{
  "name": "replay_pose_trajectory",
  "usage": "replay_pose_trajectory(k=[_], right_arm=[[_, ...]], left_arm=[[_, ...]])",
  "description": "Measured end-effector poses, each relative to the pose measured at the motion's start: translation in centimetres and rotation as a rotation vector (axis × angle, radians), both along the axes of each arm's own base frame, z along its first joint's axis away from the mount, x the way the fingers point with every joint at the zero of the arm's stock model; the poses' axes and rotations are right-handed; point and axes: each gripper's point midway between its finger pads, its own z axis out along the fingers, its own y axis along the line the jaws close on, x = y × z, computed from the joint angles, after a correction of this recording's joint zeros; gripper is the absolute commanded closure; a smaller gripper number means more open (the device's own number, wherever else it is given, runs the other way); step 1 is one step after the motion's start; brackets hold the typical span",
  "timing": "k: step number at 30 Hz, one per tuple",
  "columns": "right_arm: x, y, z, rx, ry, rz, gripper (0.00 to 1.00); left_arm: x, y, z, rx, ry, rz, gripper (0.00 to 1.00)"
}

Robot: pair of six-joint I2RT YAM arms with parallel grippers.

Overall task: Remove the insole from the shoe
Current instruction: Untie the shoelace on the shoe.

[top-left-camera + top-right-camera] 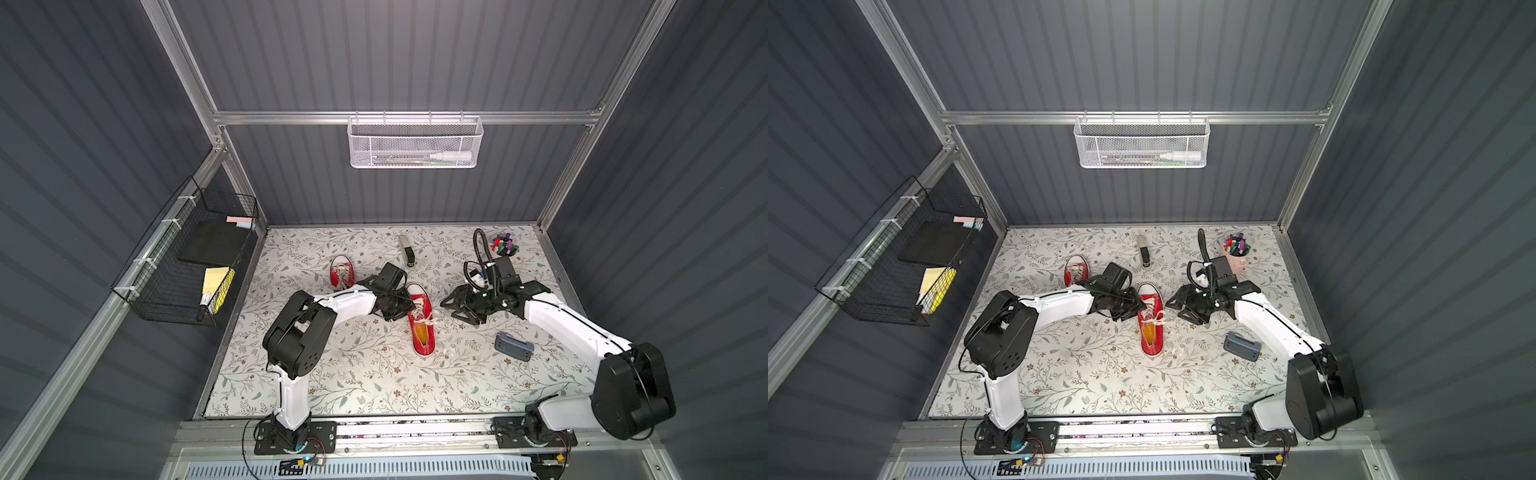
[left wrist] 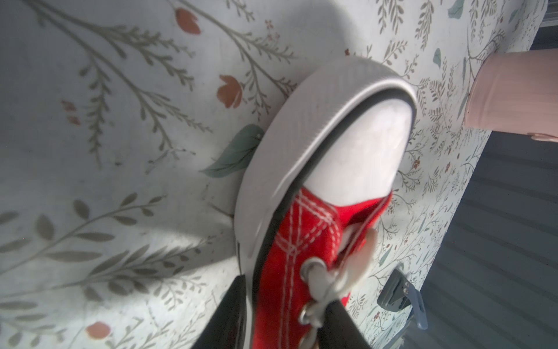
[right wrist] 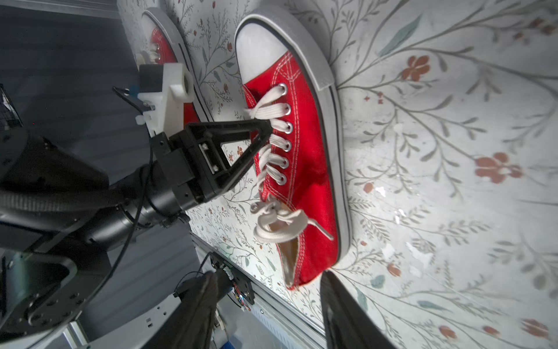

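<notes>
Grey ribbed walls are enclosing a flower-patterned table (image 1: 374, 374), and the work is sitting near its middle. On the left wall a wire basket (image 1: 174, 286) is hanging with notepads in it, clear of the arms. A spare shoe (image 1: 341, 272) is lying far and left, partly hidden behind the left arm.

The left gripper (image 1: 403, 309) is sitting at the left flank of the shoe (image 1: 423, 320), its jaws straddling that side at the laces. One jaw is lying against the outer edge of the sole and the other is sitting among the laces. Whether the pinch is firm I cannot tell. The placement is probably meant to pin the front of the shoe so that it is not lifting or sliding while something is being pulled from the heel end.

The insole (image 1: 422, 331) is lying inside the shoe, its tan surface showing through the near opening.

Just right of the shoe and not touching it, the right gripper (image 1: 452, 308) is hovering with jaws spread wide, likely readying to enter that opening. Further right, a grey plastic piece (image 1: 514, 345) and a pink cup of markers (image 1: 503, 246) are standing idle.
</notes>
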Motion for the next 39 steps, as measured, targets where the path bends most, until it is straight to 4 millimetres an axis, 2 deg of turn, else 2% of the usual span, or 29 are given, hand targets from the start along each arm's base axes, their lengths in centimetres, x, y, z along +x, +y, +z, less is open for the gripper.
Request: replay_pose_trajectory(k=[3,6,9,13,16,20,23,28,39], right_arm=[[-1.0,-0.4,0.2,-0.005,-0.007,0.02,0.69],[-1.7,0.3,0.0,0.003,0.007,0.065,0.78],[-2.6,1.4,-0.9,0.007,0.034,0.129,0.79],[-3.0,2.1,-2.1,0.001,0.051,0.18,0.71],[-2.8,2.1,-3.3,-0.012,0.066,0.197,0.7],[-2.5,1.8,-4.6,-0.008,0.07,0.171,0.58],[-2.4,1.2,-5.4,0.01,0.081,0.133,0.55],[-1.8,1.6,-5.9,0.054,0.072,0.124,0.57],[-0.4,2.4,-7.7,0.09,0.082,0.108,0.75]], left_arm=[[0.0,0.0,0.0,0.0,0.0,0.0,0.63],[0.0,0.0,-0.1,-0.002,0.0,0.003,0.63],[0.0,0.0,-0.1,-0.004,0.002,0.007,0.64],[0.0,0.0,-0.1,-0.005,0.004,0.009,0.64],[0.0,0.0,-0.1,-0.006,0.006,0.013,0.64],[0.0,0.0,-0.1,-0.008,0.009,0.018,0.64],[0.0,0.1,-0.2,-0.012,0.012,0.025,0.65],[0.0,0.0,-0.2,-0.018,0.015,0.03,0.65],[0.0,0.0,-0.2,-0.021,0.019,0.035,0.65]])
